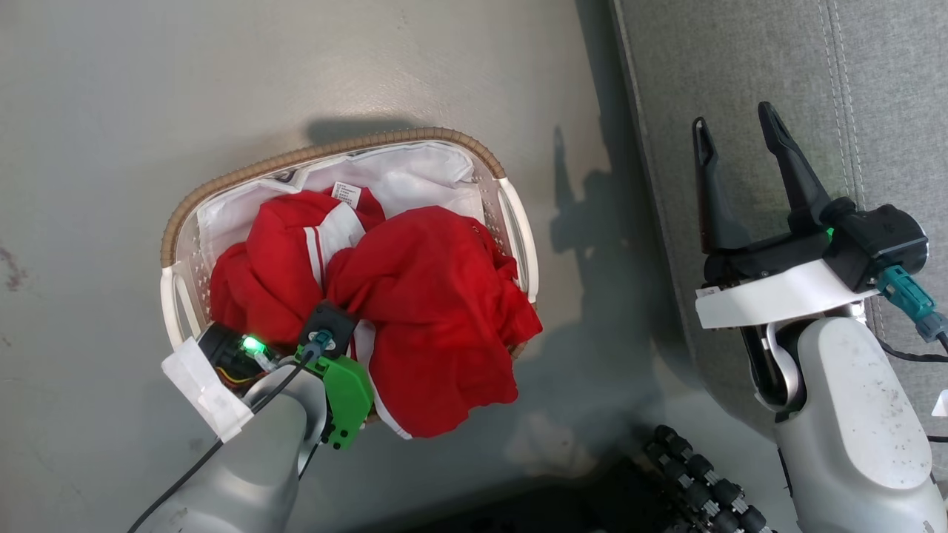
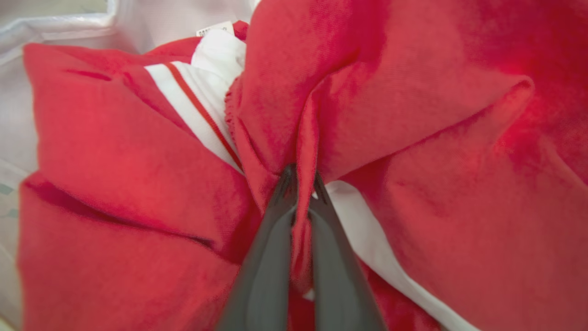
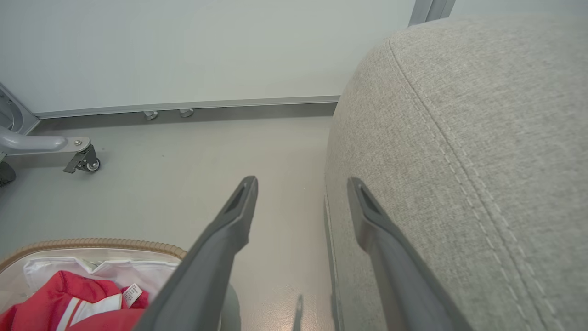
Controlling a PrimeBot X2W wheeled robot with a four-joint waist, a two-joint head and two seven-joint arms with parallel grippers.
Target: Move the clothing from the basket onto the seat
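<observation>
The basket (image 1: 326,152) stands on the floor with both red garments heaped in it. The striped garment (image 1: 281,252) lies to the left, and the plain red one (image 1: 437,311) spills over the near right rim. My left arm (image 1: 252,414) reaches in from the near side. In the left wrist view my left gripper (image 2: 301,177) is shut on a raised fold of red cloth, between the striped garment (image 2: 115,147) and the plain one (image 2: 413,115). My right gripper (image 1: 733,122) is open and holds nothing above the edge of the grey seat (image 1: 740,59), also seen as the right gripper (image 3: 302,184) beside the seat (image 3: 459,138).
Grey floor (image 1: 111,111) surrounds the basket, with a strip of it between basket and seat. A metal leg with a caster (image 3: 85,161) stands by the wall at the far left. The basket's woven rim (image 3: 92,242) and white liner show. Black parts of my base (image 1: 696,474) sit low.
</observation>
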